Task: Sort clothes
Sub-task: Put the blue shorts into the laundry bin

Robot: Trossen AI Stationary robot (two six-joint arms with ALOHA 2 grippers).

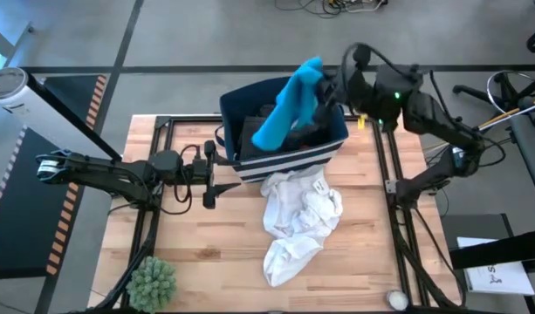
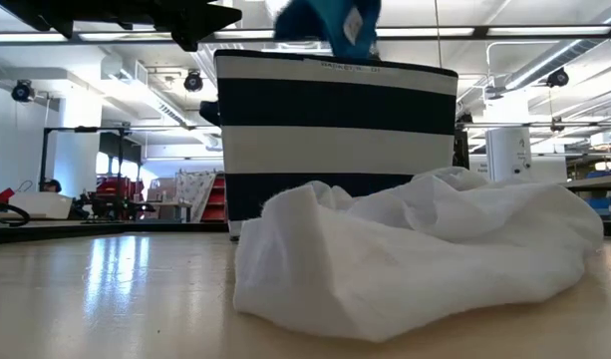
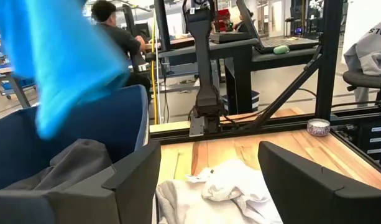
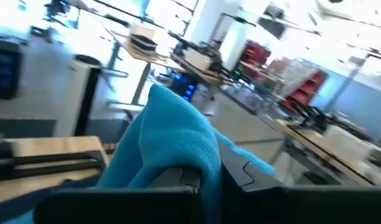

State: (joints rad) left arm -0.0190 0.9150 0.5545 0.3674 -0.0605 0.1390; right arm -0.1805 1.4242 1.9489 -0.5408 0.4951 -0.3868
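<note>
A navy bin with white stripes (image 1: 324, 150) (image 2: 335, 130) stands at the table's far middle, with a dark grey garment (image 1: 269, 124) (image 3: 72, 163) lying inside it. A bright blue garment (image 1: 289, 109) (image 2: 330, 20) (image 3: 59, 62) hangs above the bin from my right gripper (image 1: 326, 85) (image 4: 218, 177), which is shut on it. A crumpled white garment (image 1: 298, 218) (image 2: 415, 249) (image 3: 221, 193) lies on the table just near of the bin. My left gripper (image 1: 211, 174) (image 3: 209, 180) stands open at the bin's left near corner, nothing between its fingers. My right gripper pinches a bunched fold at the blue garment's upper end (image 4: 178, 140) between its two fingers. It comes in about level from the table's right side. The garment hangs slack below the fingers over the bin's opening, its lower end (image 1: 269, 135) down near the dark grey garment.
A small green plant (image 1: 152, 281) sits at the near left corner and a small round jar (image 1: 396, 299) (image 3: 318, 127) at the near right. Bare wood lies left and right of the white garment. A person (image 3: 115, 31) sits in the room beyond.
</note>
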